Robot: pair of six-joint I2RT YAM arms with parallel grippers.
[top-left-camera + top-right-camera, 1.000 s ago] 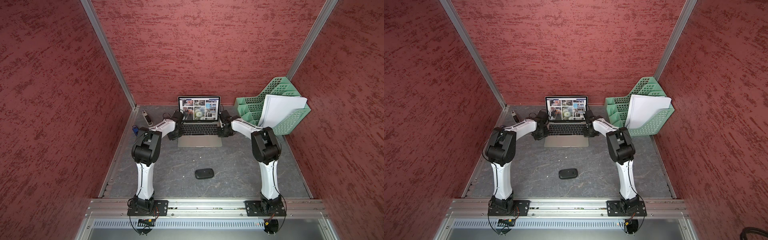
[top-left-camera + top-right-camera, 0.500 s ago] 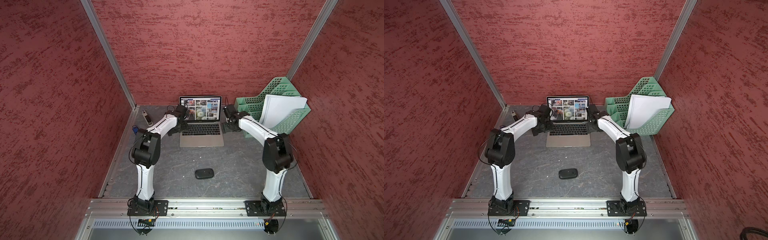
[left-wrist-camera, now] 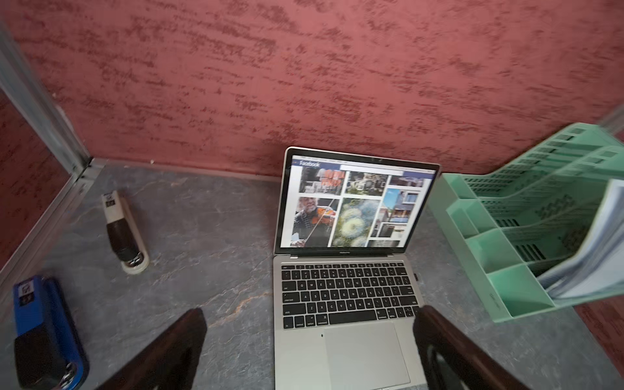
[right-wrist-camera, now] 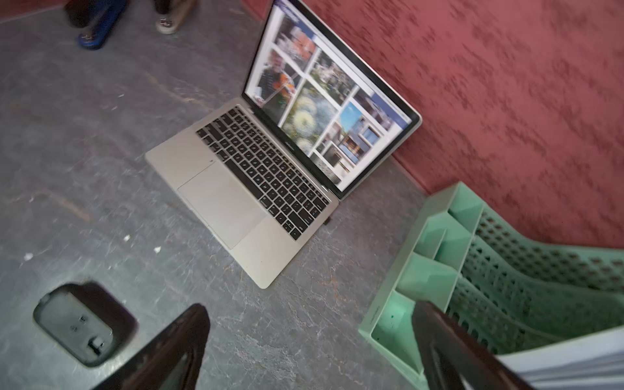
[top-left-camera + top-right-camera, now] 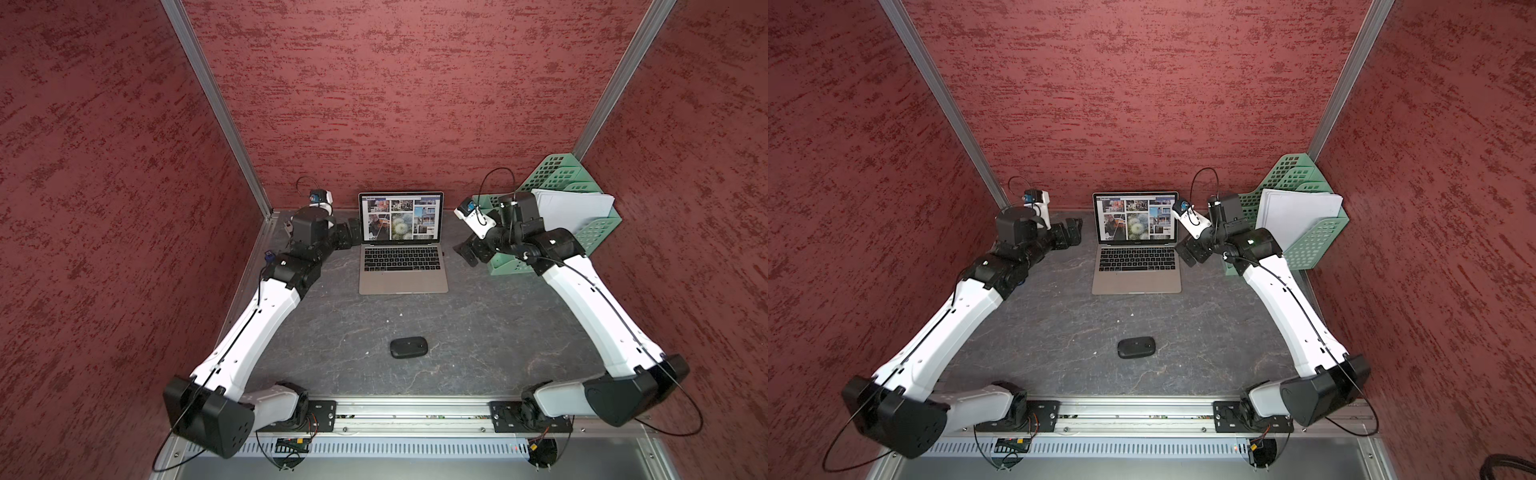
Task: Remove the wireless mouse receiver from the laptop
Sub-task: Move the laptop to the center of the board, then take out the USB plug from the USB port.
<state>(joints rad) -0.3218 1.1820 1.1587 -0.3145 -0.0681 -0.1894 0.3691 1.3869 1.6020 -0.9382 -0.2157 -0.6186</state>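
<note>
White-and-black left arm (image 5: 266,316): stretched forward, elbow swung outward, wrist turned inward. Left hand (image 5: 352,233): dark fingers (image 3: 182,341) spread wide, nothing between. Right arm (image 5: 590,307): mirrored pose. Right hand (image 5: 466,251): tilted downward, fingers (image 4: 439,337) spread wide, empty.

green rack (image 5: 600,236) near laptop (image 5: 403,282), open gap between

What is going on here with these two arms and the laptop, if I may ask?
The job is to pull the wireless mouse receiver out of the open laptop. The receiver sits plugged into the laptop's edge facing the green organizer, not yet touched. The left claw and the right claw, one on each side of the laptop, are both open and empty. The right claw hangs between laptop and organizer, nearer the receiver. The black mouse lies apart on the table.
</note>
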